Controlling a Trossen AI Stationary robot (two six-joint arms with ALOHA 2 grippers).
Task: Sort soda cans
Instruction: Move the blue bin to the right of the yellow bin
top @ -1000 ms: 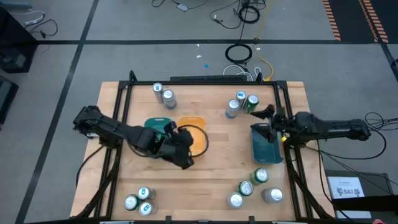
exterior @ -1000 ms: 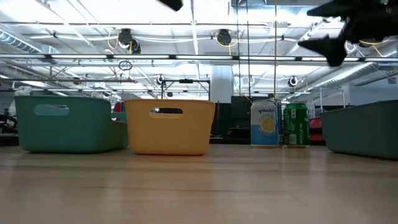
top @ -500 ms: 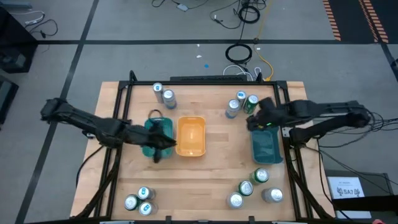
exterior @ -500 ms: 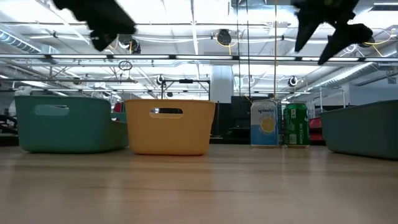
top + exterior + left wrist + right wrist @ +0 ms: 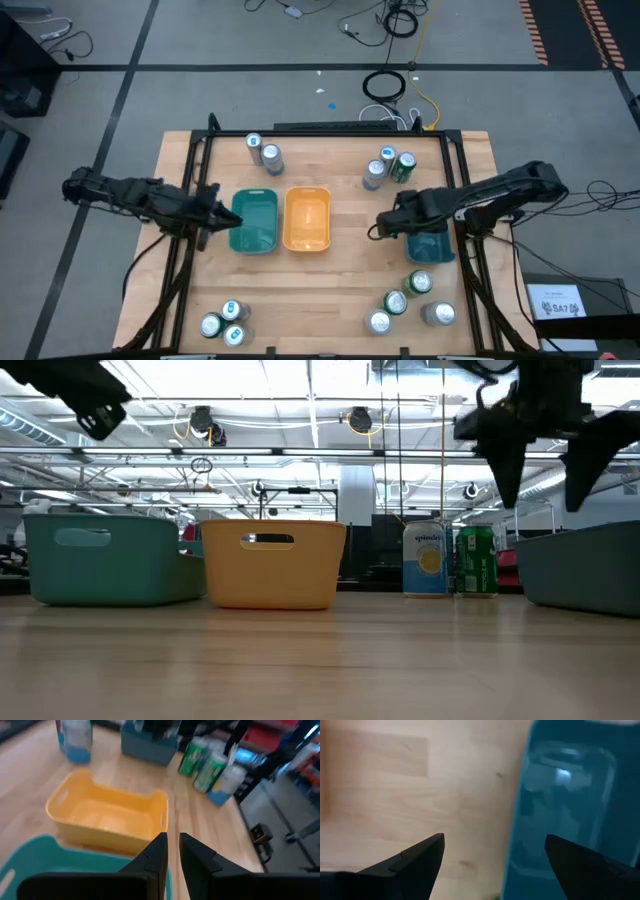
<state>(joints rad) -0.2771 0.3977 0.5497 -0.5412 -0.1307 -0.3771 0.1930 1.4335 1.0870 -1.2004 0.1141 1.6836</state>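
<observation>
Along the lower edge of the high view, the nearest soda cans sit in two clusters on the worktop (image 5: 330,280): three blue-topped cans (image 5: 222,323) at lower left, and four cans, green and silver, (image 5: 408,298) at lower right.

Further up, across the middle of the frame, three trays stand in a row. The teal tray (image 5: 255,222) is left of centre, the yellow tray (image 5: 307,218) is just beside it on its right, and the dark-green tray (image 5: 430,238) lies well apart at the right edge of the worktop. All three look empty.

The left hand (image 5: 218,218) hovers at the left rim of the teal tray. In the left wrist view its fingers (image 5: 156,854) stand almost together with only a narrow slit between them and nothing held, so it is closed and empty.

The right hand (image 5: 385,222) hangs above the left rim of the dark-green tray. In the right wrist view its fingers (image 5: 420,855) are spread wide apart with nothing between them.

Farthest, in the upper part of the frame, two cans (image 5: 262,151) stand at upper left, and three more, blue, silver and green, (image 5: 389,165) stand at upper right.
</observation>
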